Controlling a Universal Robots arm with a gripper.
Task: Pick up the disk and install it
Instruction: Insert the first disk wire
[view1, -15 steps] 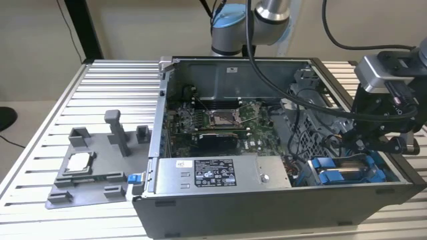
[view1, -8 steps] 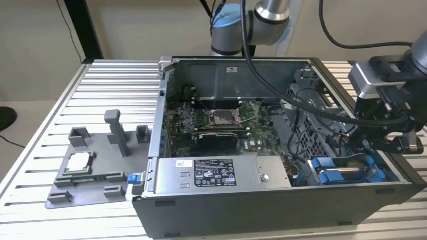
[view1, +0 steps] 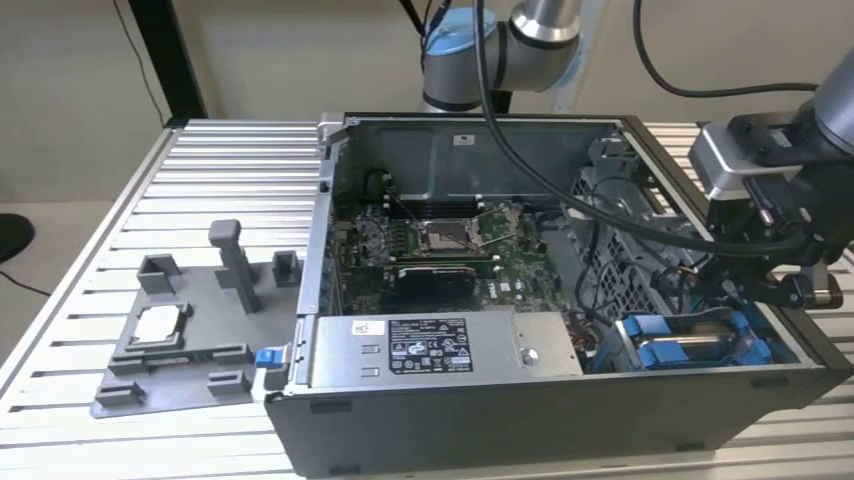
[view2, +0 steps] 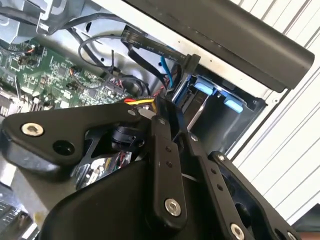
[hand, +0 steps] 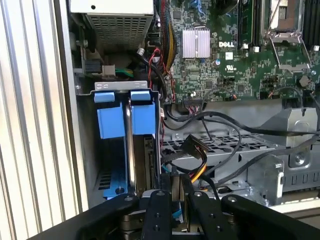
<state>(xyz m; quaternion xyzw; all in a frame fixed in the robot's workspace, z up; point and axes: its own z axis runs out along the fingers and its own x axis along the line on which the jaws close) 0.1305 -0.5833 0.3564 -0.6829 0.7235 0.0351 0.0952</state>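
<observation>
Worktop (view1: 227, 160), slatted metal: carries the computer case (view1: 534, 410), laid on its side with the panel off, probably so the interior is reachable from above. Arm (view1: 547, 25): rises behind the case's rear wall and bends over its side at the exterior view's right, wrist turned downward. Gripper (view1: 781, 290): hangs just above the case's drive bay (hand: 120, 87); it is closed. Disk (view1: 674, 345): stands on edge in that bay, blue carrier tabs uppermost, apparently seated.

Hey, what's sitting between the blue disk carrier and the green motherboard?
In the first wrist view, a bundle of black and red cables runs between the disk and the motherboard.
</observation>
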